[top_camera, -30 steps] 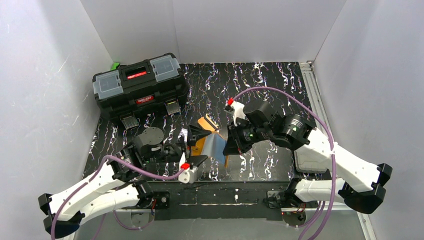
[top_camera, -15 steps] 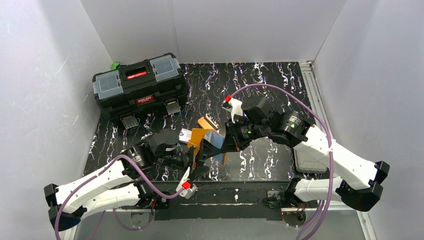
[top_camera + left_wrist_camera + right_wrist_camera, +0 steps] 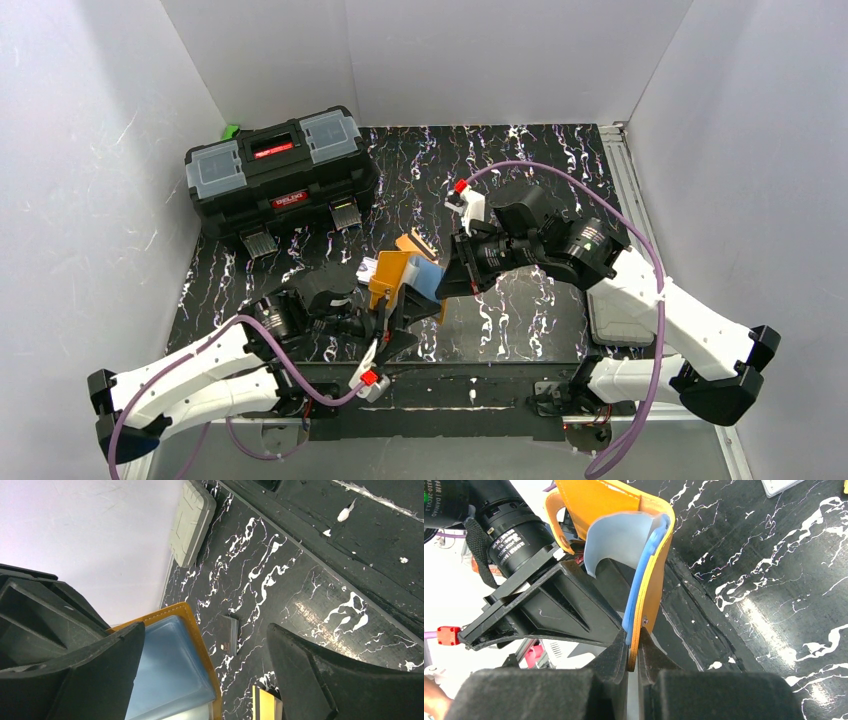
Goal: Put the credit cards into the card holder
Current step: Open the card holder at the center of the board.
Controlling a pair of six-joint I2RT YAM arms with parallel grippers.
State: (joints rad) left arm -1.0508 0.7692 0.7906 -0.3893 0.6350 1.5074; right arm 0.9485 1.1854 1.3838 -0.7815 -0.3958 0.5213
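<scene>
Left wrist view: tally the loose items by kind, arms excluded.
card holder: 1
credit cards: 2, a black card and an orange card that is partly cut off at the frame edge
grey pad: 1
Total: 4
</scene>
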